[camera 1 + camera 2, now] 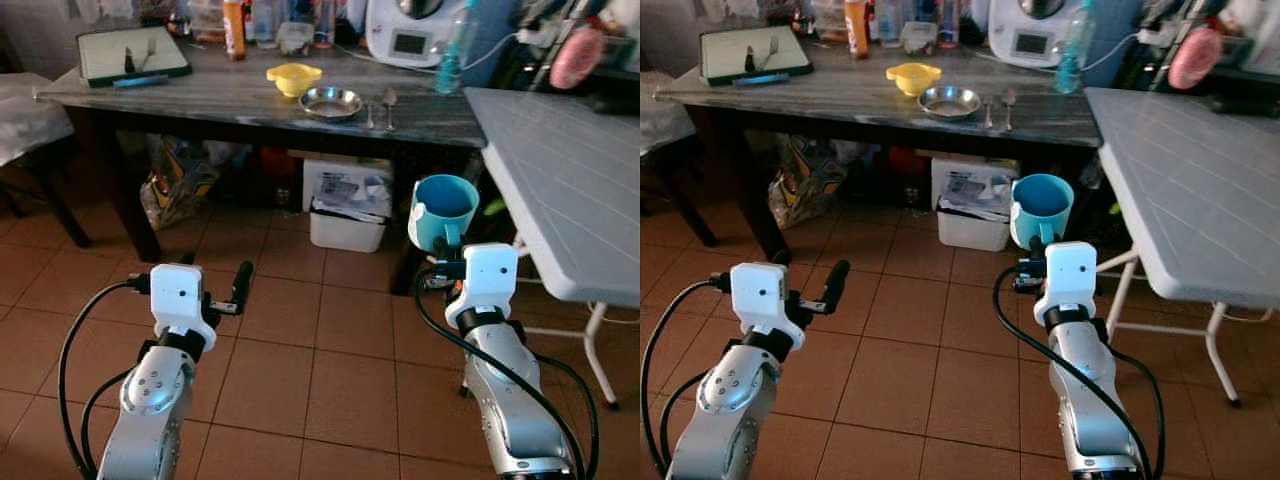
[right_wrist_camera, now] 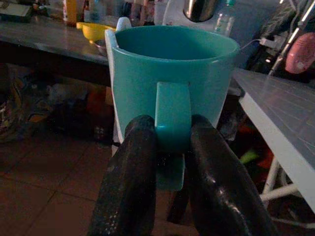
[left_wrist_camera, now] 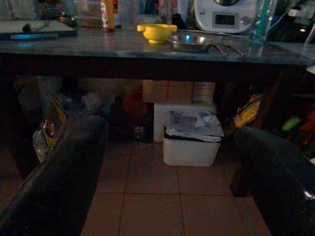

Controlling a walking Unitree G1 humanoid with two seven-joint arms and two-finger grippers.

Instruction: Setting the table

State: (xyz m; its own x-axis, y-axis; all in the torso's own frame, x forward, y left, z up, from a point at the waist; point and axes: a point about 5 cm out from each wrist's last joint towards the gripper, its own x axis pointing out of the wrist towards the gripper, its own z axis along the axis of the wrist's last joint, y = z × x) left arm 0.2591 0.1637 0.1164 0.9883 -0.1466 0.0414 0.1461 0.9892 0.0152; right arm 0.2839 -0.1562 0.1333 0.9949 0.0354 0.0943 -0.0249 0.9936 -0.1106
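Gripping teal plastic mug (image 2: 172, 73) by handle, right gripper (image 2: 170, 147) upright above tiled floor (image 1: 300, 330); left gripper (image 3: 172, 162) empty, fingers apart, facing dark marble tabletop (image 1: 220, 95) front edge.

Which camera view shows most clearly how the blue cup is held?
The right wrist view: the right hand pinches the blue cup by its handle, upright. Both eye views show the cup from above, the grip mostly hidden behind the wrist.
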